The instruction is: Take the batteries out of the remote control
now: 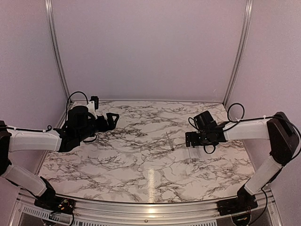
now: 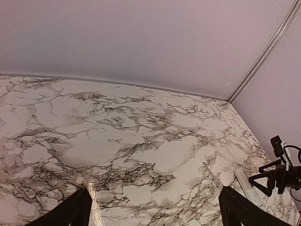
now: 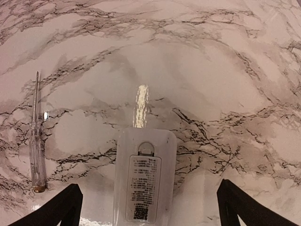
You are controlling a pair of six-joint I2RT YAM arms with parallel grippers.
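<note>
Remote control (image 3: pixel 145 186) label-up on bench (image 3: pixel 211 70), below wide-spread, empty right end effector (image 3: pixel 148 200); screwdriver (image 3: pixel 36 146) beside; left end effector (image 1: pixel 112 120) wide, well apart.

printed label (image 3: pixel 143 188) on the remote control (image 3: pixel 146 141), lines of fine print, too small to read

remote control (image 3: pixel 145 181): white | table (image 1: pixel 141 165): white marble, black veins | screwdriver (image 3: pixel 36 157): clear
</note>
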